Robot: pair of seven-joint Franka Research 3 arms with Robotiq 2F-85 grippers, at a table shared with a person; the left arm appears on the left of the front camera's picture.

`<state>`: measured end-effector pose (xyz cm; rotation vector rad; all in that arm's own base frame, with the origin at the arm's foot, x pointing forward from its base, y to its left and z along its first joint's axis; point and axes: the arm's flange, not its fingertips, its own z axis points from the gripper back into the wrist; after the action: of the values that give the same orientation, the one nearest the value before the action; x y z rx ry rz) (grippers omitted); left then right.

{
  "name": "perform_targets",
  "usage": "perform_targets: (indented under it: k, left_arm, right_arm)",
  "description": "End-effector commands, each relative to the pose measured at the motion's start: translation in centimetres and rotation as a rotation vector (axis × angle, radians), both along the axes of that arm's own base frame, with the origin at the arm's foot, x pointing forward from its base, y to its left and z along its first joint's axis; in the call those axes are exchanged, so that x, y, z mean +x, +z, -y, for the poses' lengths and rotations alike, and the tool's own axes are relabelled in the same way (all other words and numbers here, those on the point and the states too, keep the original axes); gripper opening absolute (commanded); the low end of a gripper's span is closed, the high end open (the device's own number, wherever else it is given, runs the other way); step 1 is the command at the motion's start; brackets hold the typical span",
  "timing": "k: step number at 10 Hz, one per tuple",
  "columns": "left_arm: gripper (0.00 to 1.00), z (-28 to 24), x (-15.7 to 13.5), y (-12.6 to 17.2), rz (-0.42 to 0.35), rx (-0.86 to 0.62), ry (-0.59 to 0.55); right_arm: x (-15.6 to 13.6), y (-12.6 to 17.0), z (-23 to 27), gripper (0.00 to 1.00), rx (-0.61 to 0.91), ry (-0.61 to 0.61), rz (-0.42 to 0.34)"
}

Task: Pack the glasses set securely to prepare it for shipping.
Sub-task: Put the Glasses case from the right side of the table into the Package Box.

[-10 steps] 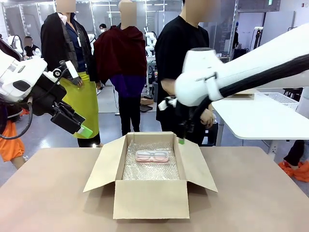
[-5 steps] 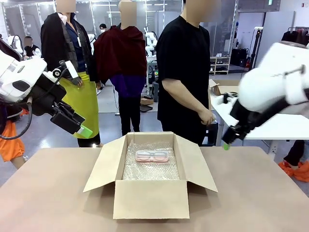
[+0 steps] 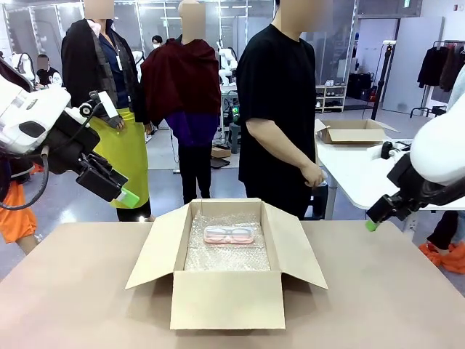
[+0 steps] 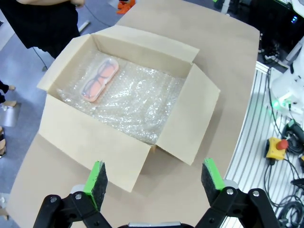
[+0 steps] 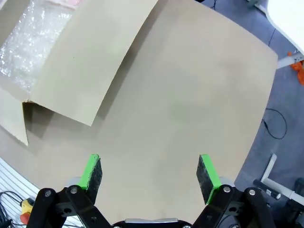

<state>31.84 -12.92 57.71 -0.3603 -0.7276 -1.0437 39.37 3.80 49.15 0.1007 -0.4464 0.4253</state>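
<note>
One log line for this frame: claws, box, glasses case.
left claw: open, empty, raised left of box | right claw: open, empty, over table right of box | pink case: in open box, on bubble wrap

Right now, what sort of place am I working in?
Probably a robotics lab set up as a packing station: an open cardboard box lined with bubble wrap holds a pink glasses case, another box sits on a white side table, and an emergency-stop button lies among cables.

This seems to be a robotics laboratory in a large hall: a smooth grey floor [image 3: 163, 182], a long white table [image 3: 363, 174], a small yellow box with a red button [image 4: 275, 147], and loose black cables [image 4: 285, 199].
</note>
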Motion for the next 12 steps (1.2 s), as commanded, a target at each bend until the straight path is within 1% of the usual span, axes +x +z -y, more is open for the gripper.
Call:
perform_targets:
  k: [1, 12]
  left_arm:
    - [1.0, -0.29, -0.13, 0.1, -0.001, -0.008, -0.022]
    - [1.0, -0.29, -0.13, 0.1, -0.001, -0.008, -0.022]
  right_arm:
    - [0.5, 0.03, -0.47, 1.0, -0.014, 0.01, -0.012]
    - [0.5, 0.03, -0.47, 1.0, -0.014, 0.01, -0.012]
